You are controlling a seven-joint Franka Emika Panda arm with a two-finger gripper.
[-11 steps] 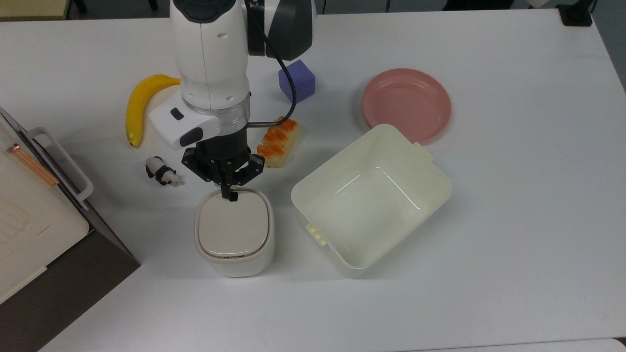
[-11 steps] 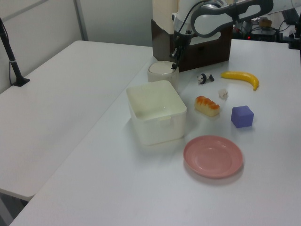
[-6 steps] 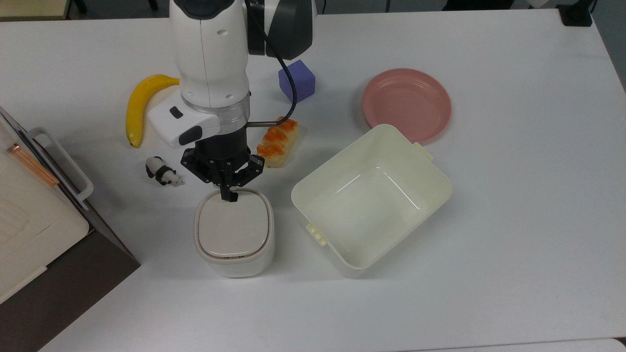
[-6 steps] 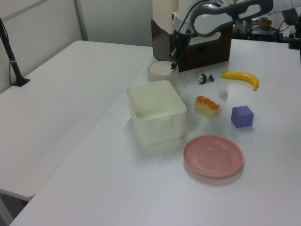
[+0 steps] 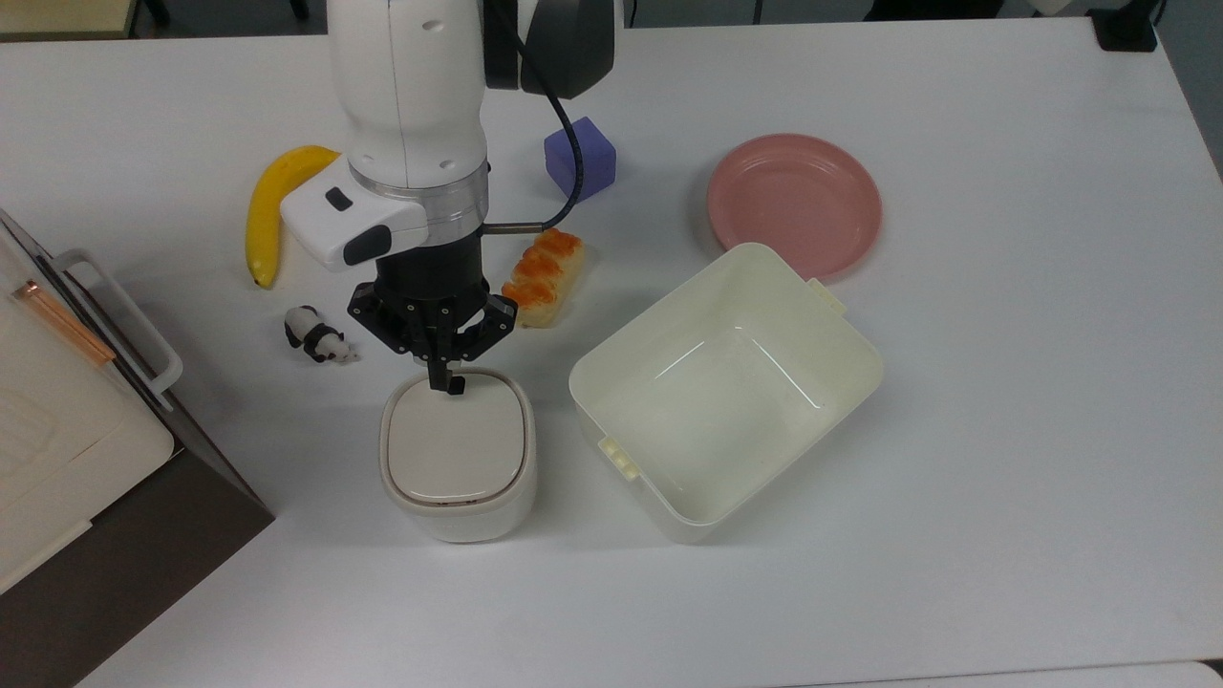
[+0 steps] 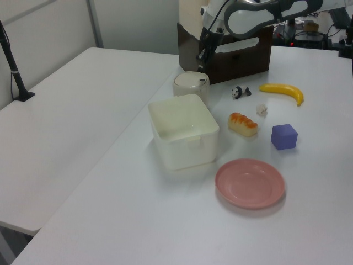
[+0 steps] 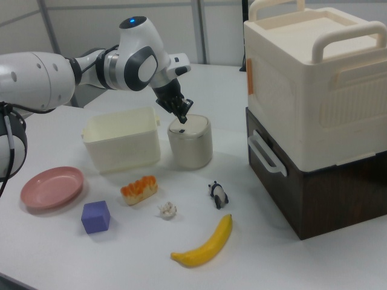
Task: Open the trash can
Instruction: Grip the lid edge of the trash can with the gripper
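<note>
in the top view the trash can (image 5: 457, 459) stands at the near side of the white counter (image 5: 1003, 382), its beige lid (image 5: 456, 438) lying flat and shut, so by the look of it the opening is not yet done. the gripper (image 5: 446, 384) hangs over the lid's far edge, the fingers drawn together into one dark tip; in the right view the gripper (image 7: 183, 115) sits just above the lid with a small dark mark under it, likely the button, though whether the tip touches it i cannot tell. what seems left is a press on that edge, and then the lid has to lift. just beside the trash can, on the top view's right, is a larger lidless cream tub (image 5: 726, 382). beyond it come a small panda figure (image 5: 313, 336), a piece of orange-topped food (image 5: 542, 277), a banana (image 5: 272, 205), a purple cube (image 5: 580, 158) and a pink plate (image 5: 793, 203). on the top view's left a cream box with handles sits on a dark brown cabinet (image 5: 143, 535). in the left view a second white table (image 6: 60, 132) stands alongside, pale wall panels behind.
</note>
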